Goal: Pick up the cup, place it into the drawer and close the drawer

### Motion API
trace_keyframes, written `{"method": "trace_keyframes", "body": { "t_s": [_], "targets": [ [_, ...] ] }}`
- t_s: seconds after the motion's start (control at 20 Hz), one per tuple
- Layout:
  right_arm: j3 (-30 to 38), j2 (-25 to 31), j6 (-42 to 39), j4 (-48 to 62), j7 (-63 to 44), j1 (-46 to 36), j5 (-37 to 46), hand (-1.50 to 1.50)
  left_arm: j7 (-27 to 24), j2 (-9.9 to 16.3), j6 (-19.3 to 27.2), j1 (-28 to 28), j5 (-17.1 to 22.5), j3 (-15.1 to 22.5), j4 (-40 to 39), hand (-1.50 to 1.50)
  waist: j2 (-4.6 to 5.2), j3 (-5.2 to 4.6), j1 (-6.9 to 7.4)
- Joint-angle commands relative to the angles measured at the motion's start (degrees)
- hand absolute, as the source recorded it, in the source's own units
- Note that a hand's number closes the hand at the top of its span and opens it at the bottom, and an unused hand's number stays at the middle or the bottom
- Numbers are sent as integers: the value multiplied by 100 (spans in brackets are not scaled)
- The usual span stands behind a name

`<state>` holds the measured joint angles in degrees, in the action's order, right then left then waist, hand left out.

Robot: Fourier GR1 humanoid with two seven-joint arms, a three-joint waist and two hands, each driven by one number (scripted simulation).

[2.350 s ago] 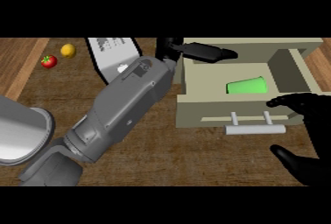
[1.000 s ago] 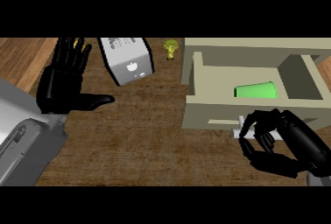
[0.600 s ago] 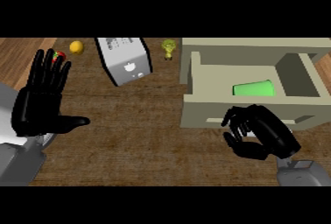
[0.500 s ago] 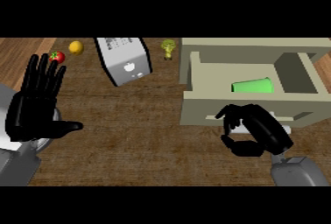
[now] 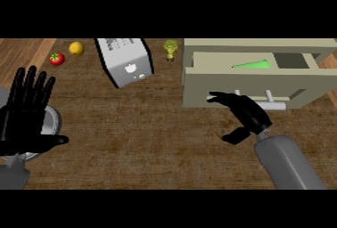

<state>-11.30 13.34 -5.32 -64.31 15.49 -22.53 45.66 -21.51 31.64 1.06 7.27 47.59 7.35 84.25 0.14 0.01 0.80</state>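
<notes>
Green cup [image 5: 252, 65] lies inside open beige drawer [image 5: 250, 84], beyond right hand [image 5: 242, 116]. Right hand's fingers loosely spread, holding nothing, at white handle [image 5: 273, 105] — press flat on drawer front, push straight inward. Left hand [image 5: 27, 113] rests open, far left.

Cup [image 5: 252, 65]: bright green, inside the drawer — only a wedge of it shows above the front panel, toward the middle of the compartment.
Drawer [image 5: 250, 84]: beige box, partly pulled out, its pale bar handle [image 5: 273, 105] on the front face — interior open to view from above.
</notes>
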Motion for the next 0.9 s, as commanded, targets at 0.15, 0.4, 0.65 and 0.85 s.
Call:
{"method": "trace_keyframes", "body": {
  "t_s": [0.15, 0.4, 0.65, 0.85],
  "targets": [
    [501, -253, 654, 2308, 802, -1116, 188, -150, 220, 51, -498, -155, -13, -504, -3, -150, 11, 3, 18],
    [1040, -160, 428, 3681, 1107, -2310, -98, -150, -63, -103, -895, -428, -81, -417, -126, -150, 58, 7, 161],
    [1293, 296, 288, 4611, 1692, -2919, -102, -150, 261, -3, -876, 10, 27, -653, -282, -150, 103, 11, 208],
    [1400, 455, 553, 5013, 1776, -3030, -49, -150, 247, -23, -1017, -123, -30, -567, -154, -150, 159, 19, 363]
  ]
}}
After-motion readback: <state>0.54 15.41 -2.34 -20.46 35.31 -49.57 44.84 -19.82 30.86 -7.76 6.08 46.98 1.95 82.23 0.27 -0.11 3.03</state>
